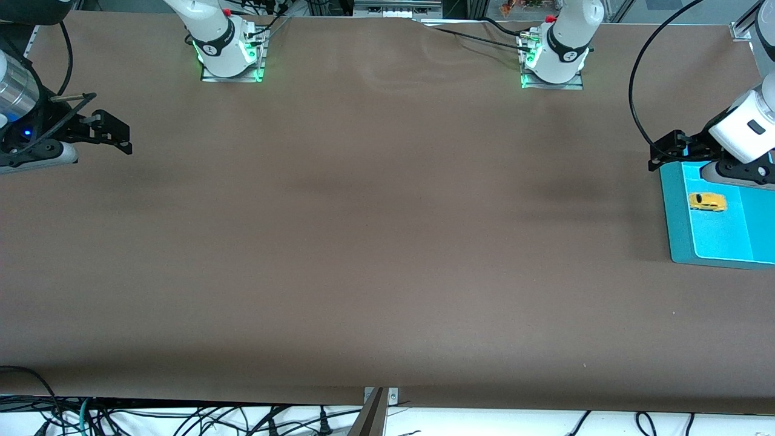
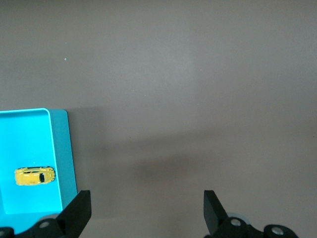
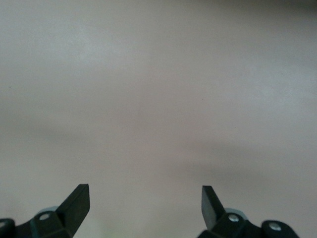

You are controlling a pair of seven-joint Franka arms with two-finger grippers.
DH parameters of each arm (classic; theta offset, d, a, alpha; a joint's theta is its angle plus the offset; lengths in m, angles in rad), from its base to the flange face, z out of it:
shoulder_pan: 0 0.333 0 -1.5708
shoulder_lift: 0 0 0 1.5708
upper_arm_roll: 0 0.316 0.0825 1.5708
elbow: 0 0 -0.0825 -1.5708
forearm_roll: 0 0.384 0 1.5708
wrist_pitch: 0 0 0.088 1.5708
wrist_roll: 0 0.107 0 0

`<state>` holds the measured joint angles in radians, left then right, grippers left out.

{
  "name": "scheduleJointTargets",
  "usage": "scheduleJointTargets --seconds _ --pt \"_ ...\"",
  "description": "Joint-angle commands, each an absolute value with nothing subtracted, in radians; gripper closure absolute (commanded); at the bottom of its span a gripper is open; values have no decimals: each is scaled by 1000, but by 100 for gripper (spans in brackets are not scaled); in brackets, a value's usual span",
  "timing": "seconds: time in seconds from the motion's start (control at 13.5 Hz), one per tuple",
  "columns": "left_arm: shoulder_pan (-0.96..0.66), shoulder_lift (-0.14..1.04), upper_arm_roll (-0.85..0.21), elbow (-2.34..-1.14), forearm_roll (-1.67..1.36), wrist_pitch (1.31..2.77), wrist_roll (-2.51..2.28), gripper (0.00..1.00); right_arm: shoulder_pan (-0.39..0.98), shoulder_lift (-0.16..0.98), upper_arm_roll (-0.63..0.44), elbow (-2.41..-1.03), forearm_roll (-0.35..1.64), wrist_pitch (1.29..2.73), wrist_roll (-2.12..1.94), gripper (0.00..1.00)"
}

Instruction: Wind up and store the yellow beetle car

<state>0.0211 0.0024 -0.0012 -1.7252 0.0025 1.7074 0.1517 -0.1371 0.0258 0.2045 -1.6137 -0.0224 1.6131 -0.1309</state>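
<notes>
**Yellow car sits in the teal tray; both tools hang empty**

The yellow beetle car (image 1: 707, 201) lies inside the teal tray (image 1: 678, 242) at the right edge of the front view, toward the left arm's end of the surface (image 1: 363, 242). It rests on the tray's light floor, apart from the rim, and looks to be on its wheels. In the left wrist view the car (image 2: 34, 175) shows low in the frame, close to the tray's wall (image 2: 69, 163) but not touching it.

Left tool (image 1: 669, 151): over the tray's corner nearest the arm bases, upper right of the front view. Fingers spread wide, nothing between them; the wrist view shows both fingertips (image 2: 81, 206) with bare surface in the gap.

Right tool (image 1: 112, 134): at the left edge of the front view, well apart from the tray, over bare surface. Fingers spread, empty. This arm waits.

My reading: the car already lies in the tray, so storing looks done, or the winding pick-up is still ahead; I cannot tell which. If a pick-up is next, the left tool is the one for it. The car is far smaller than the tool, so centre the fingers over the body, straddle its short sides, come straight down and clear the wall. A skewed close would likely flick the car away.
</notes>
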Motion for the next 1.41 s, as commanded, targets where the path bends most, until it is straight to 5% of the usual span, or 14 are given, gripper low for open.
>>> scheduleJointTargets --seconds 0.0,1.33 --pt "21 18 -2 -1689 -20 1686 155 0 -144 21 201 -1588 -15 1601 -149 0" --pt "20 18 -5 -1687 -20 1687 155 0 -146 25 181 -1575 -12 1572 -149 0"
